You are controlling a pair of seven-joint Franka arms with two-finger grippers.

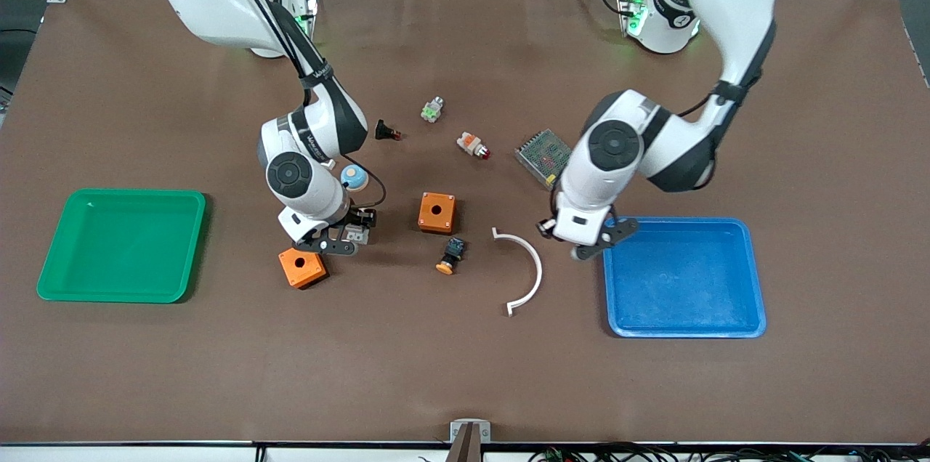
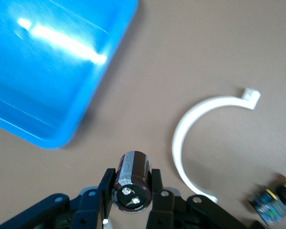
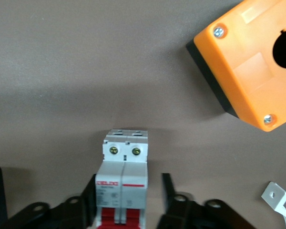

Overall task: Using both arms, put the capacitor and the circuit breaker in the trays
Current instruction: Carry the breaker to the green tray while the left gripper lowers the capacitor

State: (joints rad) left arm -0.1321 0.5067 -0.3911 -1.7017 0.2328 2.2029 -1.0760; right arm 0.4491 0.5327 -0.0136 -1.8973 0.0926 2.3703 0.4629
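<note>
- The left gripper (image 2: 132, 191) hangs over the bare table (image 1: 465, 375) just beside the blue tray (image 1: 755, 280), at the tray's edge toward the right arm's end. Its jaws are closed on the capacitor (image 2: 131, 180), which sits between them with its metal end facing the wrist camera.
- The right gripper (image 3: 128, 205) is over the table beside an orange box (image 1: 302, 267). The circuit breaker (image 3: 123, 183) stands between its jaws, touching one; a gap shows at the other, so the grip looks partial or unfinished.
- The green tray (image 1: 73, 288) lies well apart from the breaker, toward the right arm's end.
- Risk: the capacitor is round and smooth, so it could roll or slip out if released before it is over the tray.
- Risk: lifting the breaker with one jaw loose could tip or drop it.
- Risk: the orange box is close enough to be knocked by a sideways swing.
</note>
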